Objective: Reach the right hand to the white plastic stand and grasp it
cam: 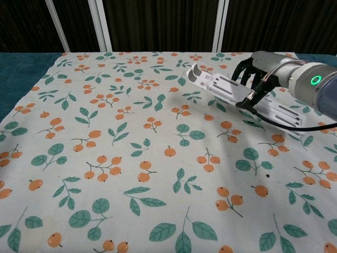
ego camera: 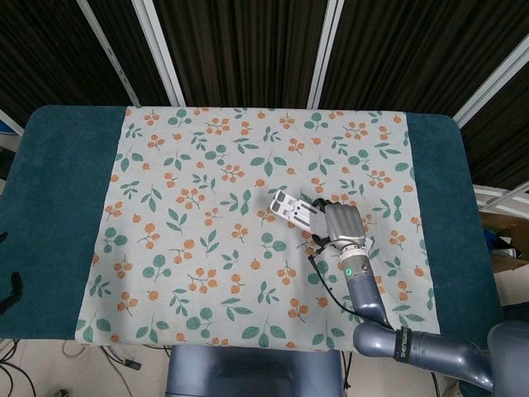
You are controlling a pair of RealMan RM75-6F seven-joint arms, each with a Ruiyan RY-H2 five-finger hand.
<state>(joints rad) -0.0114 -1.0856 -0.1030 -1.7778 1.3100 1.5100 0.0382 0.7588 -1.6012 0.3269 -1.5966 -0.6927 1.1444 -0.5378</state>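
Note:
The white plastic stand (cam: 217, 84), a flat slotted piece with a hooked end, is held above the floral cloth in my right hand (cam: 259, 73). The hand's dark fingers wrap over its middle, and the hooked end sticks out to the left. In the head view the stand (ego camera: 291, 208) shows just left of the right hand (ego camera: 340, 225), tilted up off the cloth. A shadow on the cloth lies below the stand in the chest view. My left hand's dark fingertips are seen at the left edge of the head view.
A floral cloth (ego camera: 207, 207) covers the middle of the teal table (ego camera: 58, 190). A black cable (cam: 284, 124) runs from the right wrist. A cardboard box (ego camera: 506, 240) sits past the table's right edge.

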